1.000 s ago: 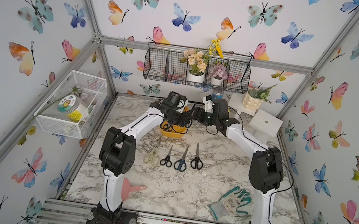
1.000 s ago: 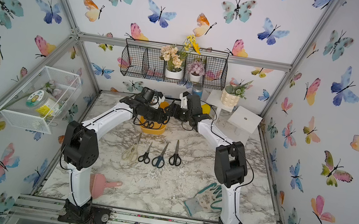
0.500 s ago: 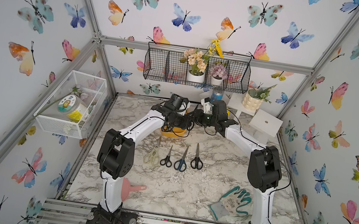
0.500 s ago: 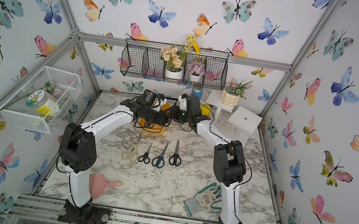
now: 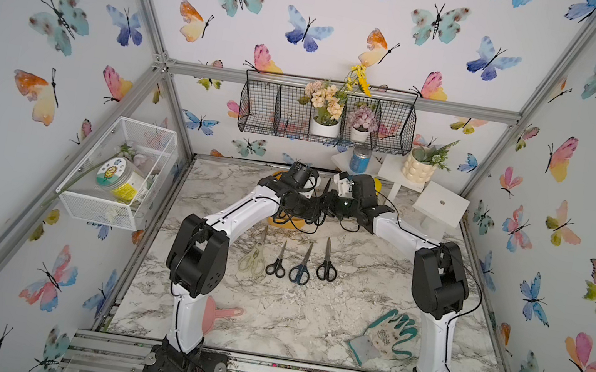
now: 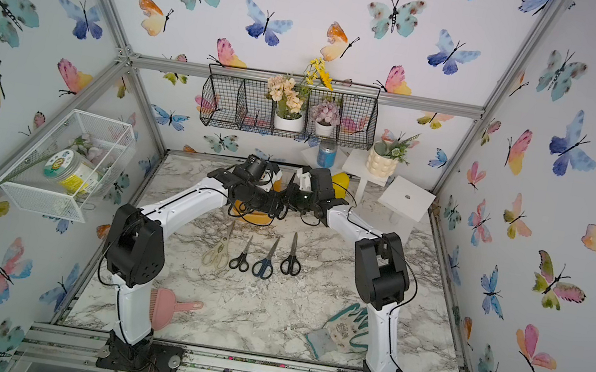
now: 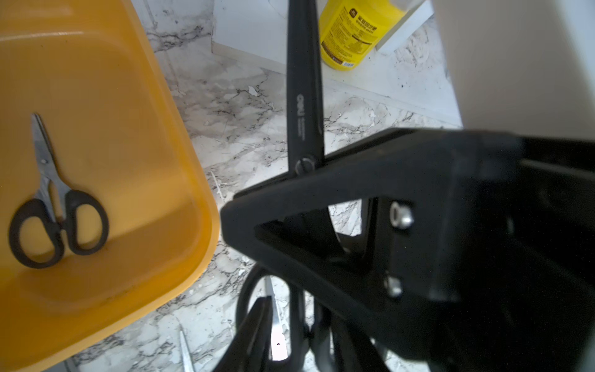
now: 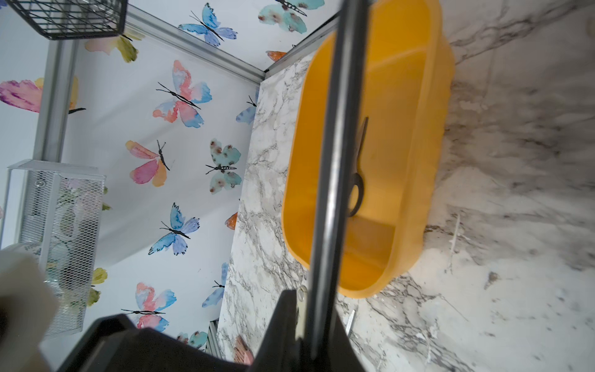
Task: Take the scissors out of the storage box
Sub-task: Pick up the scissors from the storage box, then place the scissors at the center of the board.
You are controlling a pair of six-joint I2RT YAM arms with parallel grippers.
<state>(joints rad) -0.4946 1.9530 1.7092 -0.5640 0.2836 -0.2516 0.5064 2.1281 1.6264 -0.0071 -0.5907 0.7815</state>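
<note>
**Jaws meet on one black pair beside the box**

Closed fully, the right jaws hold the black scissors [image 7: 304,106] near the pivot. The blades stick out past them, and the handles hang on the other side, at the left jaws. The left jaws sit around those handles. Whether they grip or are loose I cannot tell, because loops and fingers overlap in the left wrist view.

I judge this to be a hand-over in the air, made so that the right arm can carry the pair down to the bench [image 5: 266,323].

The storage box [image 7: 112,96] stands just beside and below both jaws. One small pair [image 7: 45,161] lies on its floor, so the task is not finished.

The four pairs [image 5: 304,263] lie in a neat row on the bench, well apart from the jaws toward the arm bases, with blades pointing toward the jaws. Probably the held pair belongs next to them.
</note>
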